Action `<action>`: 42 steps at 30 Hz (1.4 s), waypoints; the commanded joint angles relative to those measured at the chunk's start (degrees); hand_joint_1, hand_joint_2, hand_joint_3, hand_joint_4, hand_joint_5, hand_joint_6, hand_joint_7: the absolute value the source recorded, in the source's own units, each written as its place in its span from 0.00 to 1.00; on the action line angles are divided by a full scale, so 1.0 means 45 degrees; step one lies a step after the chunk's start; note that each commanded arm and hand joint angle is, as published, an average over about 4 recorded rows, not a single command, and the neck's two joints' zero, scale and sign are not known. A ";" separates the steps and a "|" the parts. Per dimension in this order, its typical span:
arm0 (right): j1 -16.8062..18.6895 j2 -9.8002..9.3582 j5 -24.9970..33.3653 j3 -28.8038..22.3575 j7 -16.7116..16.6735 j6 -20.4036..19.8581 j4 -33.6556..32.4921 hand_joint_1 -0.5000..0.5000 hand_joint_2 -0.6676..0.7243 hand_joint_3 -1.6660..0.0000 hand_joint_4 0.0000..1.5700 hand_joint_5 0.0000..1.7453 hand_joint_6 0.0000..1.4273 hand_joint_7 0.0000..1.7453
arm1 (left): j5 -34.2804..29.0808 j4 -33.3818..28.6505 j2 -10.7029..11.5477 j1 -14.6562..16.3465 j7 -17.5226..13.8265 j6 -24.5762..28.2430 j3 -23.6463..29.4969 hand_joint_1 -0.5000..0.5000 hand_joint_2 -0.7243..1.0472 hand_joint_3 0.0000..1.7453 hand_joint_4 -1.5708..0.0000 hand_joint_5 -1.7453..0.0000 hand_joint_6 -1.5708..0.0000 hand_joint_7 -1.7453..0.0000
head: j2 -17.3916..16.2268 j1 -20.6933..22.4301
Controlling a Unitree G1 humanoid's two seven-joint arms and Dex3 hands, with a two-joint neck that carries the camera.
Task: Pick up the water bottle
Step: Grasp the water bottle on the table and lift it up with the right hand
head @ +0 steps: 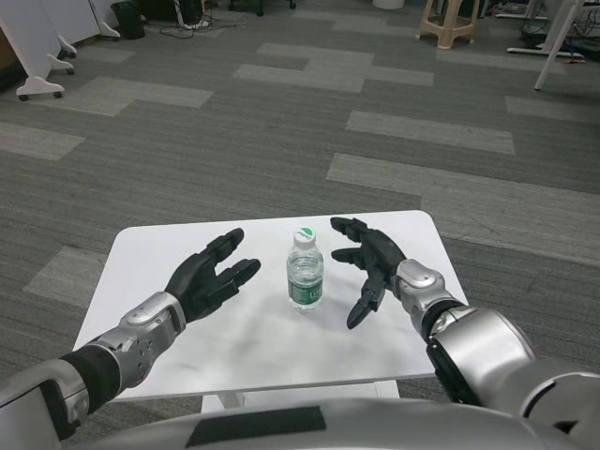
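**A:** Start at the left. What is there?

**B:** The robot's left black many-fingered hand (206,277), on its silver forearm, is held over the left half of the white rectangular table (141,246). Its fingers are spread apart and reach toward the middle. It holds nothing and touches nothing that I can see.

**A:** And the thing it is meant to pick up?

**B:** The small clear plastic water bottle (305,271), with a white cap and a green label band round its lower body, stands upright near the middle of the table. It sits between the two hands, apart from both, with a gap of bare tabletop on each side.

**A:** The other side?

**B:** The right black many-fingered hand (367,264) hangs just to the right of the bottle, palm turned toward it. The fingers are splayed, some pointing at the cap, one angled down toward the table. It grips nothing.

**A:** Anything beyond the table?

**B:** Grey patterned carpet (281,141), and a beige plastic stool (448,21) at the far edge.
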 commanded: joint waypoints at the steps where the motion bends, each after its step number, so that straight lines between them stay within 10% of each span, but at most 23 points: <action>1: -0.0311 0.0127 -0.0013 0.0175 -0.0133 0.0142 0.0070 0.17 0.95 0.86 0.23 0.44 0.00 0.16 | -0.0006 -0.0098 0.0185 0.0085 -0.0009 -0.0134 0.0150 1.00 1.00 0.05 1.00 1.00 1.00 1.00 | 0.0094 0.0062; 25: -0.0609 0.0654 -0.0033 0.1932 -0.0953 0.0146 -0.0555 0.12 0.95 0.86 0.30 0.39 0.00 0.16 | 0.0234 -0.0723 0.0302 0.0378 -0.0009 -0.0178 0.0555 1.00 1.00 0.05 1.00 1.00 1.00 1.00 | 0.0609 -0.0014; 42: -0.0497 0.0278 -0.0033 0.3597 -0.0567 0.0166 -0.0989 0.12 0.95 0.86 0.26 0.44 0.00 0.16 | 0.0336 -0.0820 0.0414 0.0378 -0.0009 -0.0193 0.0790 1.00 1.00 0.05 1.00 1.00 1.00 1.00 | 0.0618 0.0008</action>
